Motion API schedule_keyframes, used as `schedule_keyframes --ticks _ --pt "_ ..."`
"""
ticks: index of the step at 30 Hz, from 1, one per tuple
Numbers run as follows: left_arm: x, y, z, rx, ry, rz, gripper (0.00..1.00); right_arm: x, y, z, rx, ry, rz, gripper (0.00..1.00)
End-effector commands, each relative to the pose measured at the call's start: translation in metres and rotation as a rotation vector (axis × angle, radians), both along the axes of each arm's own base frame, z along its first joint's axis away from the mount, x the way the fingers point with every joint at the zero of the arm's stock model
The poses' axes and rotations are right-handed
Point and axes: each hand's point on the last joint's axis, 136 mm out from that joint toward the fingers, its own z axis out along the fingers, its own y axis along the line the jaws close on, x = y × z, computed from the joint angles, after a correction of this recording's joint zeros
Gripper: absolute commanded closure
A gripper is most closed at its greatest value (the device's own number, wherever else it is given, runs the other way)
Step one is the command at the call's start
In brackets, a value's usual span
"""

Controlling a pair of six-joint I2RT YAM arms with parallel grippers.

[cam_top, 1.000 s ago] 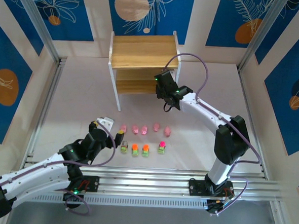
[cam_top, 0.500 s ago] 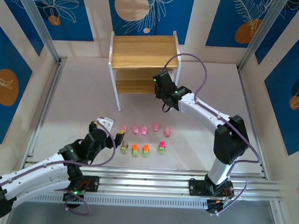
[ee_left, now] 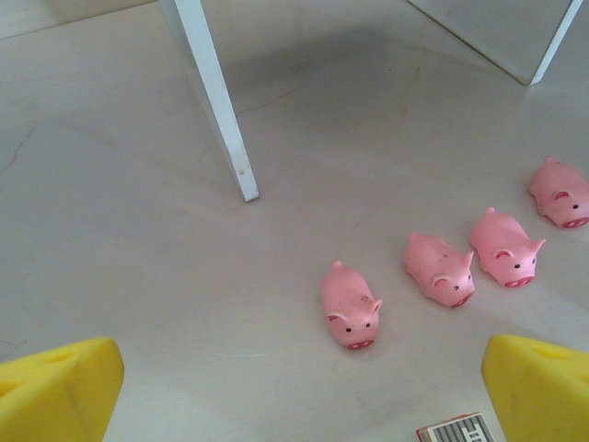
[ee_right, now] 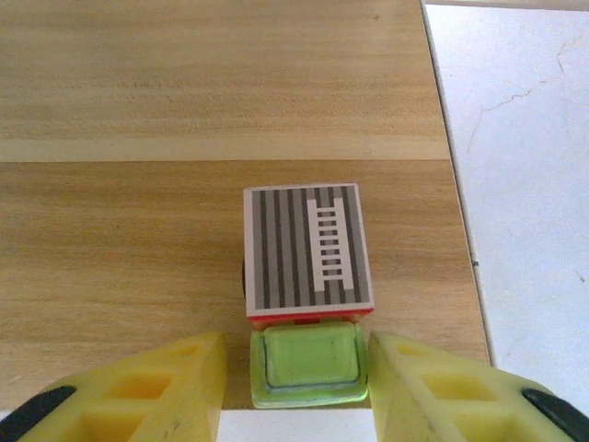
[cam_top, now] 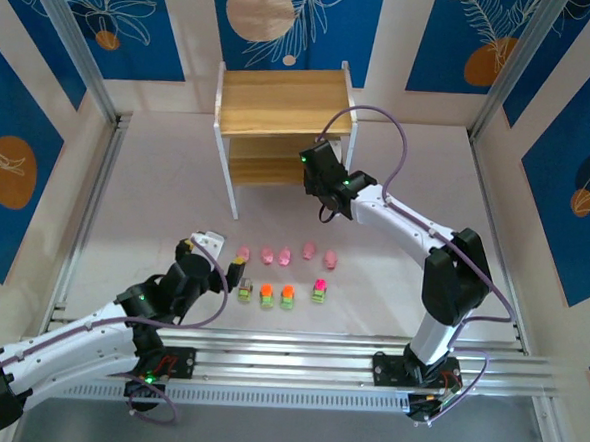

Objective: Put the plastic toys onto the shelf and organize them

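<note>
In the right wrist view a plastic toy (ee_right: 308, 253) with a green cab and a grey striped top stands on the shelf's lower board (ee_right: 138, 230), near its front edge. My right gripper (ee_right: 299, 382) is open around the cab, with a narrow gap at each yellow finger (ee_right: 156, 387). From above, that gripper (cam_top: 313, 177) sits at the shelf (cam_top: 282, 100). Several pink pigs (cam_top: 285, 252) lie in a row on the table, with several green-based pieces (cam_top: 267, 294) in front of them. My left gripper (ee_left: 304, 396) hangs wide open over the table, just short of the nearest pig (ee_left: 351, 307).
A white shelf leg (ee_left: 216, 101) stands beyond the pigs on the left. The shelf's top board (cam_top: 282, 98) is bare. Aluminium rails (cam_top: 86, 198) and blue patterned walls fence the table. A striped toy top (ee_left: 456, 431) peeks in at the bottom edge of the left wrist view.
My right gripper has opened a little around the toy on the shelf's lower board. The left arm and the toys on the table have not moved.
</note>
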Motion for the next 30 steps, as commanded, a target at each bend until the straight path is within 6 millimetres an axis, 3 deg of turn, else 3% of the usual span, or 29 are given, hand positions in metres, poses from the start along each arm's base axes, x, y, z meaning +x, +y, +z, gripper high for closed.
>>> schedule_keyframes --ticks 1,16,22,30 --pt "0.001 -0.001 0.003 -0.009 -0.013 -0.009 0.00 -0.009 -0.004 0.025 0.030 -0.047 -0.020 0.56" --pt "0.001 -0.001 0.004 -0.009 -0.014 -0.007 0.00 -0.048 -0.009 0.020 0.054 -0.018 -0.023 0.55" --pt "-0.001 0.002 0.007 -0.027 -0.030 -0.006 0.00 -0.078 -0.008 0.015 0.069 0.001 -0.015 0.55" --pt "-0.008 -0.019 0.002 -0.026 0.009 -0.126 0.00 -0.129 -0.011 -0.001 0.076 0.053 -0.003 0.55"
